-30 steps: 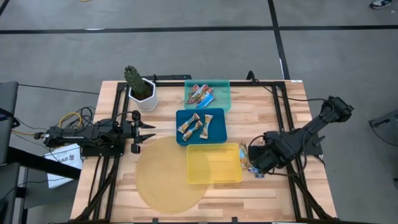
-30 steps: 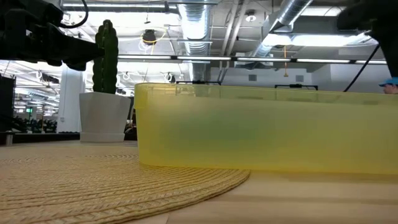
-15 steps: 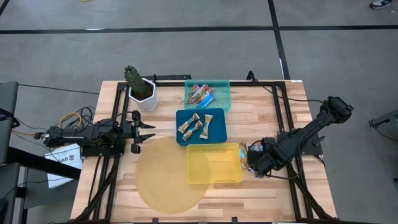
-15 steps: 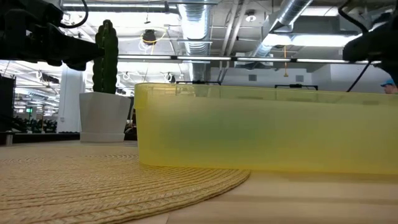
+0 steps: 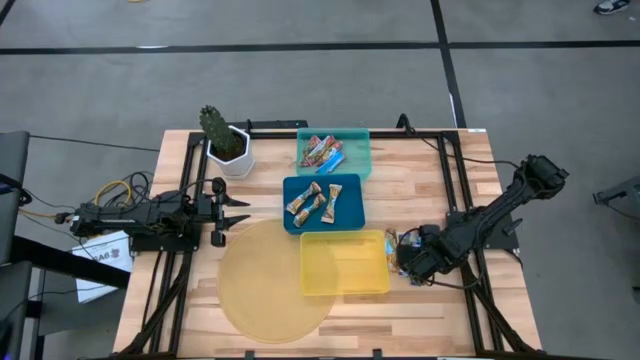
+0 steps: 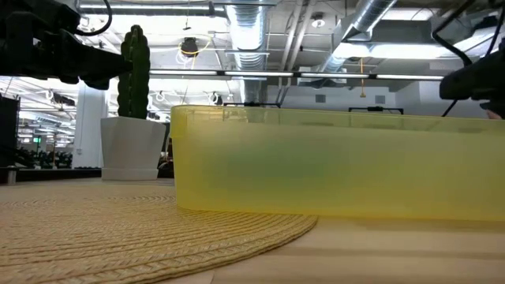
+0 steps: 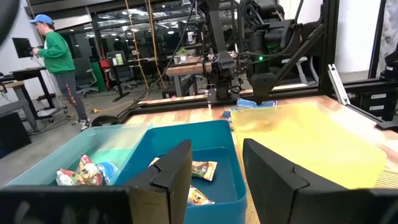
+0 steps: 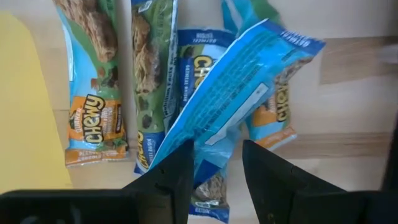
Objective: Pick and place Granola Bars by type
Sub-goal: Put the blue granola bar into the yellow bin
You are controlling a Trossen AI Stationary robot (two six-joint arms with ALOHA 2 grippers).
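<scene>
Right now, right gripper (image 8: 214,177) down low over blue-white Granola Bars (image 8: 211,118) just beside yellow tray (image 5: 345,262); fingers parted, one bar's wrapper between them, grip not confirmed. Yellow tray bare. Farther: blue tray (image 5: 322,203) with tan-brown bars, teal tray (image 5: 334,152) with red-multicolour bars. Left gripper (image 5: 240,212) parted, unladen, at table's left.

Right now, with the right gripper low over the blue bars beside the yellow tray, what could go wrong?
1. The blue bars overlap in a pile, so the right gripper, open above them, may pinch two at once or only a wrapper edge.
2. The pile lies close to the yellow tray; the gripper may bump its wall and shift it.
3. A badly held bar could slip and fall outside the tray.
The left gripper waits at the table's left side.
</scene>
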